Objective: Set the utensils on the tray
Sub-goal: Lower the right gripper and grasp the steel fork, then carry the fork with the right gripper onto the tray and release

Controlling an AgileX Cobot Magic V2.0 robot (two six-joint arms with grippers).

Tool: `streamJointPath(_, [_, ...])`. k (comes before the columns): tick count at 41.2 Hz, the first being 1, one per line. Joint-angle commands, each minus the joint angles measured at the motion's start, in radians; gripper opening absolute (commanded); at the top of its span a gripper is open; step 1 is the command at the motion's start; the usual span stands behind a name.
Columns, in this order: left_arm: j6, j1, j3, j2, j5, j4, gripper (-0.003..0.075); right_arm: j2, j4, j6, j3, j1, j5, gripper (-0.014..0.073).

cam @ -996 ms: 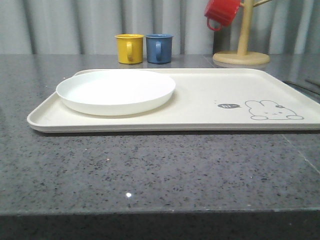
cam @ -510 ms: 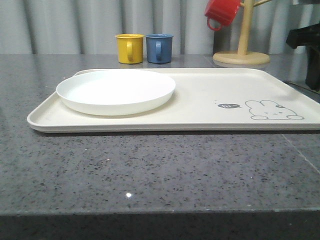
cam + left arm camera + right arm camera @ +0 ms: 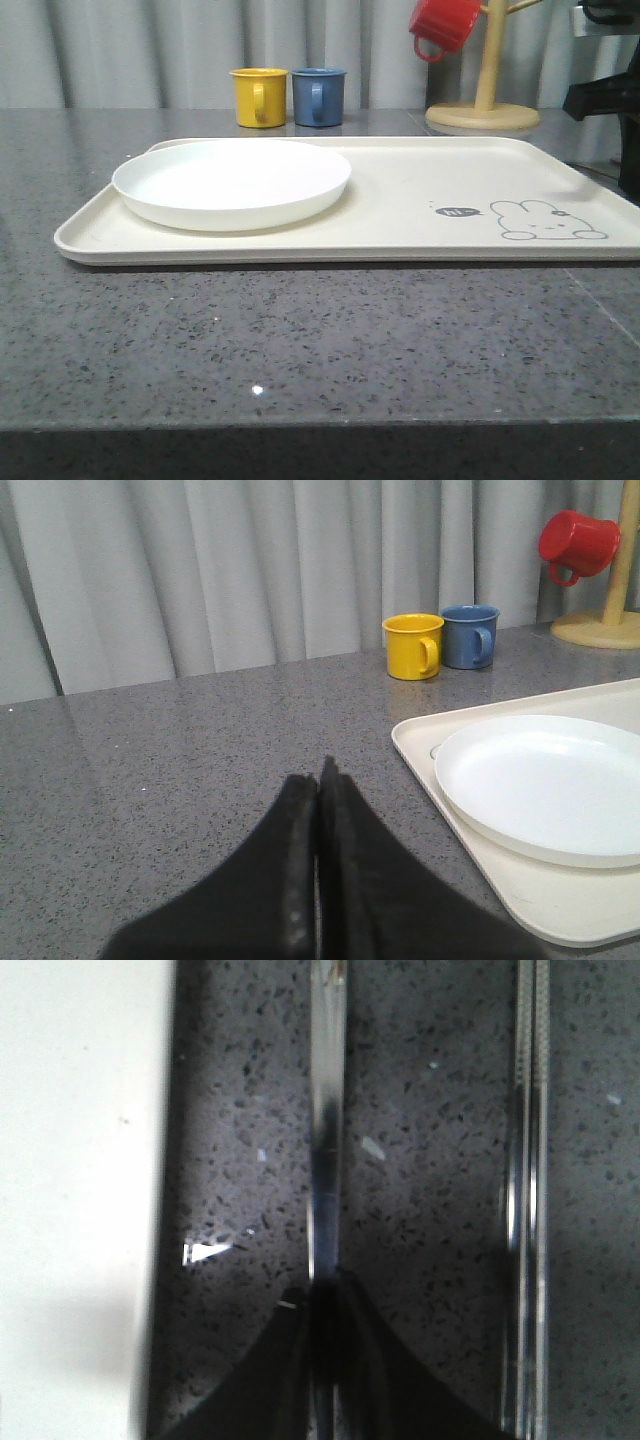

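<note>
Counter (image 3: pixel 300 340) first, since that's nearest: dark speckled stone, bare along its front edge. My left claw (image 3: pixel 318 780) sits low over it with the two black fingers pressed flat together, nothing between them, just beside the left short edge of the tray (image 3: pixel 420 220).

The tray is the big cream one with the rabbit drawing (image 3: pixel 548 222) near its right front corner. The white plate (image 3: pixel 232 182) rests on the left end of it, with its rim close to the front left corner.

My right claw (image 3: pixel 322 1305) is over by the tray's right edge, above the bare stone. The fingers are pinched on a slim shiny steel handle (image 3: pixel 326 1140) that runs straight away from the tips. It's too blurry to say whether that's the fork or the spoon. Just beside it, apart and parallel, lie the chopsticks (image 3: pixel 528 1190) on the counter. In the front view only a dark chunk of that arm (image 3: pixel 610 90) pokes in at the right edge.

Further back, past the tray's far edge, a yellow mug (image 3: pixel 258 97) and a blue mug (image 3: pixel 318 96) stand side by side, nearly touching. Toward the far right corner a wooden mug stand (image 3: pixel 484 110) holds a red mug (image 3: pixel 444 25), tilted on its peg. Grey curtain (image 3: pixel 150 50) behind everything.
</note>
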Motion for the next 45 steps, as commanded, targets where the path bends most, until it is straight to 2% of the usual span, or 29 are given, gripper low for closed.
streamJointPath(1, [-0.008, -0.006, -0.028, 0.008, -0.084, -0.008, -0.0013, -0.044, -0.005, 0.0, -0.034, -0.002, -0.031, -0.0012])
streamJointPath(6, [-0.008, -0.006, -0.028, 0.008, -0.084, -0.008, -0.0013, -0.049, -0.005, 0.0, -0.034, -0.002, -0.03, -0.0088])
streamJointPath(12, [-0.008, -0.006, -0.028, 0.008, -0.084, -0.008, -0.0013, -0.09, -0.007, 0.011, -0.053, -0.002, 0.008, -0.0091])
streamJointPath(18, [-0.008, -0.006, -0.028, 0.008, -0.084, -0.008, -0.0013, -0.136, -0.022, 0.114, -0.127, 0.017, 0.102, -0.0091])
streamJointPath(23, [-0.008, -0.006, -0.028, 0.008, -0.084, -0.008, -0.0013, -0.134, -0.056, 0.179, -0.202, 0.089, 0.176, -0.0091])
streamJointPath(36, [-0.008, -0.006, -0.028, 0.008, -0.084, -0.008, -0.0013, -0.018, -0.074, 0.384, -0.356, 0.373, 0.223, -0.0091])
streamJointPath(45, [-0.008, -0.006, -0.028, 0.008, -0.084, -0.008, -0.0013, 0.101, -0.074, 0.505, -0.448, 0.452, 0.23, -0.0091])
